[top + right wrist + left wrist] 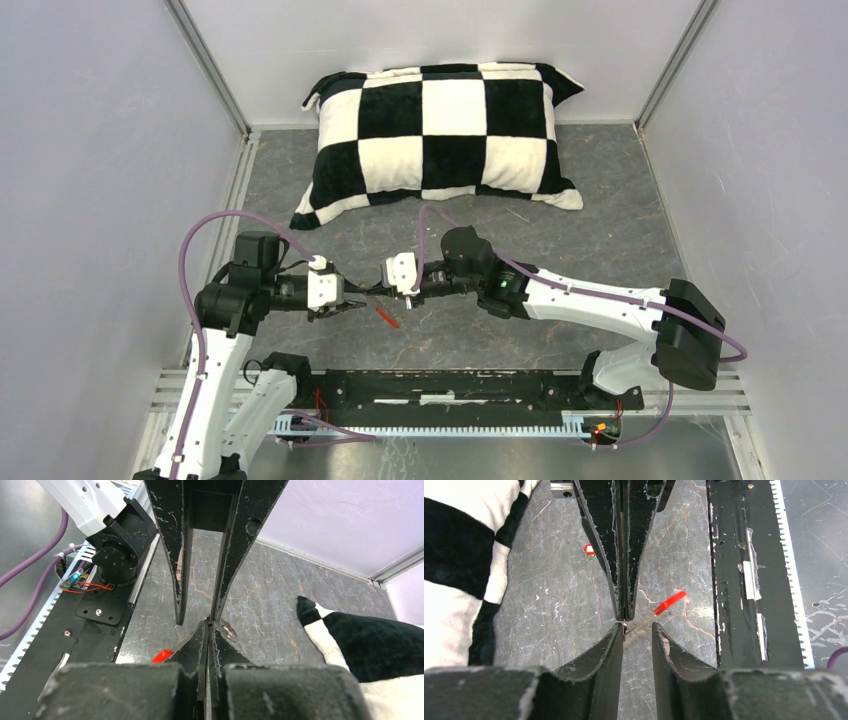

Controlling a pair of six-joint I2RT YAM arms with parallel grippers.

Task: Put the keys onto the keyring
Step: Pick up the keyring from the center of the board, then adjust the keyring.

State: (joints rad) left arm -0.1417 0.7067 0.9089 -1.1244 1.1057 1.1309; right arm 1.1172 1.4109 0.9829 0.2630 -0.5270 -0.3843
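Silvery keyring [670, 602] pinched by right end effector [625, 615], left end effector [637, 628] parted

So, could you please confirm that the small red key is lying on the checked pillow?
Not quite: the red key lies on the grey table, apart from the checked pillow, not on it. The left wrist view shows this.

Top camera, high at the 6 o'clock edge, looks down over the worktop [600, 220] toward the checkered pillow [440, 130] at 12. Wrist cameras sit close behind the left claw [637, 626] and right claw [210, 624], facing each other, sharing the keyring [669, 602].
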